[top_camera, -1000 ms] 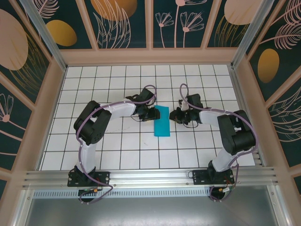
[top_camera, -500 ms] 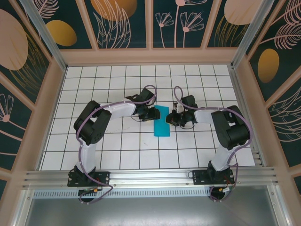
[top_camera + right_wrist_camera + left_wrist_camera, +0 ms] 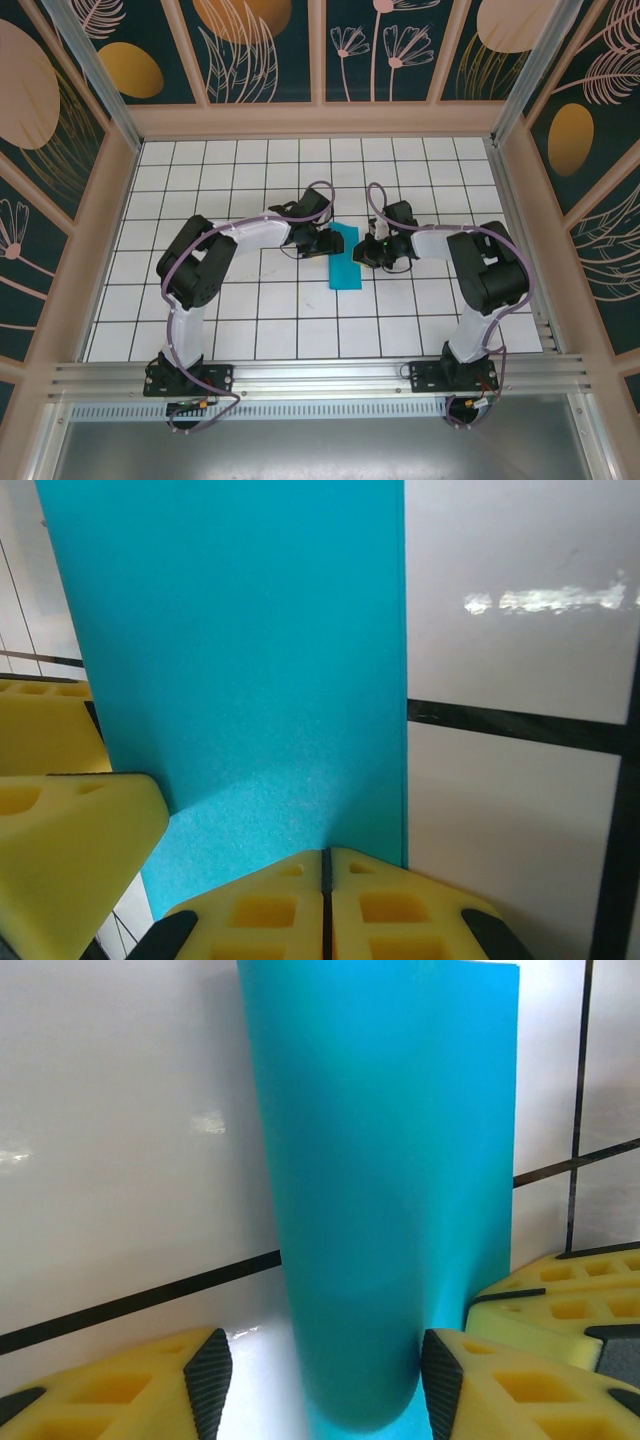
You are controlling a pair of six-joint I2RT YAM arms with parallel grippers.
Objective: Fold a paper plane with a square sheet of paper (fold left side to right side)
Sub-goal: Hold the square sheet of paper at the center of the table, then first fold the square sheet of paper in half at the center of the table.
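The square sheet of paper (image 3: 346, 260), doubled into a narrow strip, lies near the middle of the tabletop (image 3: 250, 310). At its left side the left pincer (image 3: 325, 1385) stands apart, the paper's rounded fold between its fingers (image 3: 208, 1380). At its right side the right pincer (image 3: 325, 900) is pressed together, tips at the paper's edge.

Both arms (image 3: 250, 232) have black joints, white links, looping purple cables (image 3: 318, 186) and yellow, black-tipped fingers (image 3: 120, 1385).

Left arm (image 3: 255, 230) bent inward, left gripper (image 3: 322, 1375) jaws apart | right arm (image 3: 445, 243) bent inward, right gripper (image 3: 325, 880) jaws closed together.
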